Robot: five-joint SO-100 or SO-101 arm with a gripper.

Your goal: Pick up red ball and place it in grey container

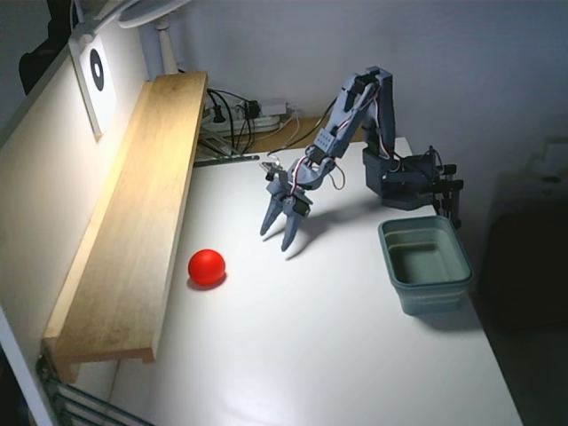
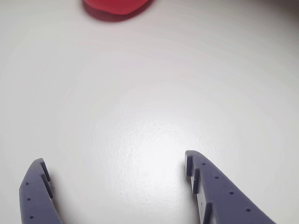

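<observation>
In the fixed view the red ball [image 1: 206,266], a smooth, plain, matte-looking sphere, sits on the white table [image 1: 311,355] at the left centre of the frame, just beside the long edge of a pale wooden plank [image 1: 133,222] that runs diagonally up the left side. The grey container [image 1: 425,264], a rectangular grey-green plastic tub with rounded corners and a thick rim, stands at the right centre of the frame, well apart from the ball; its inside looks bare.

The blue-grey arm [image 1: 355,115] rises from its base [image 1: 404,182] in the upper right and bends down toward the middle of the table. Its gripper [image 1: 279,238] hangs between ball and tub, with its tapered fingers pointing down at the tabletop, spread apart and holding nothing.

In the wrist view the two fingers [image 2: 37,196] enter from the bottom edge, flat purple-blue plastic pieces dotted with small holes and stepped at the tips, with a wide gap of glossy white surface between them. The ball [image 2: 117,5] shows only as a red curved sliver at the top edge, left of centre, with a dark reddish shadow beneath it.
</observation>
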